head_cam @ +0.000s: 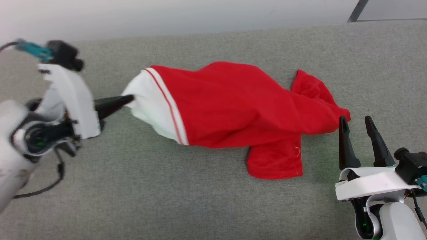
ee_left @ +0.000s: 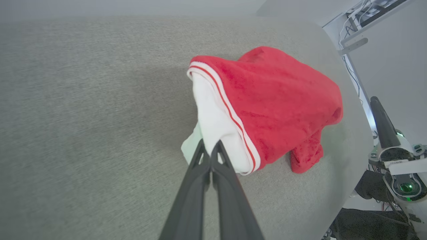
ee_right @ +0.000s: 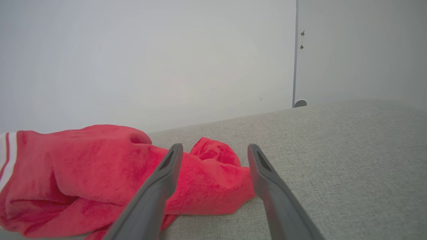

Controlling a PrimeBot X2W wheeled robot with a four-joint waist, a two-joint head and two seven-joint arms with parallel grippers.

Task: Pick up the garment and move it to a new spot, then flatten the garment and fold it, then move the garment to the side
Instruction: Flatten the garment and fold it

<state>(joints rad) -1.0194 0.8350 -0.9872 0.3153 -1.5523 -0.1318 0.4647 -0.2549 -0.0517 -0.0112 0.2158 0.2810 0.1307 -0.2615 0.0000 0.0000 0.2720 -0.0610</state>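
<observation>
You're at the pick-up: your left gripper (head_cam: 130,98) is pinched together, seemingly on the white hem of the garment (head_cam: 233,103) crumpled on the grey surface (head_cam: 186,200), your right gripper (head_cam: 355,118) stands spread just beside its red end, so next comes a drag along the surface.

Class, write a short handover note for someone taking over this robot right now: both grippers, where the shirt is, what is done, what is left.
Left gripper: shut on the white hem of the shirt.
Right gripper: open, holding nothing, at the shirt's red end.
Shirt: bunched on the grey surface, not flat, not folded.
Done: one grip, on the hem.
Left: move the shirt to a new spot, flatten it, fold it, move it aside.
</observation>
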